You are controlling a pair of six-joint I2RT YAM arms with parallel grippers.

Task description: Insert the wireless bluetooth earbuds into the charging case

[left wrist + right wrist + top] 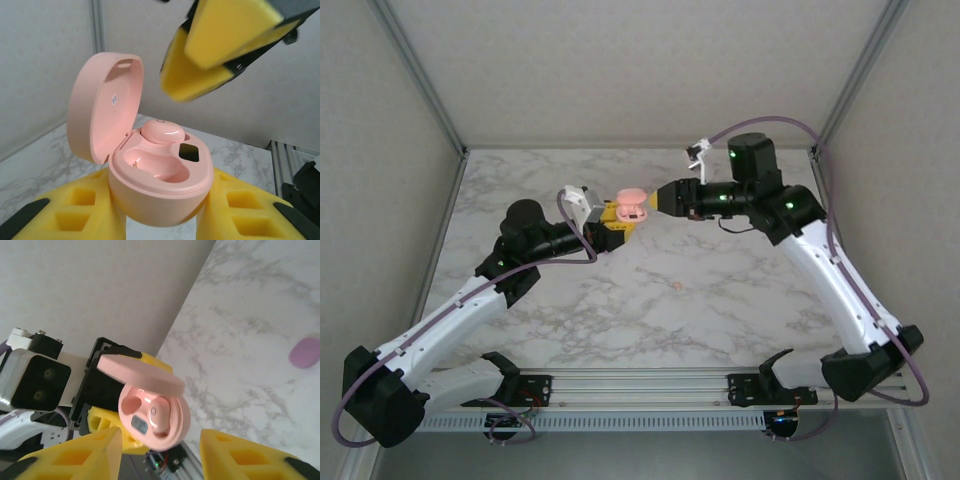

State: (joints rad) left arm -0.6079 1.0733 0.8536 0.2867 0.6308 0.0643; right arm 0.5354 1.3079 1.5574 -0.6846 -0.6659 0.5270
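Note:
The peach-pink charging case (160, 192) is held up off the table with its lid (102, 107) swung open, and my left gripper (162, 222) is shut on its body. One peach-pink earbud (162, 131) sits in the far socket; the near socket (155, 167) is bare. My right gripper (160, 455) is open with nothing between its yellow fingers (220, 45), just above and beyond the case (157, 417). From above, the case (631, 206) hangs between the left gripper (618, 219) and right gripper (657, 200). A tiny peach bud (677, 287) lies on the table.
The marble table (720, 300) spreads below both arms. A purple oval object (305, 352) lies on it in the right wrist view. Grey walls and metal frame posts (420, 80) close in the sides and back.

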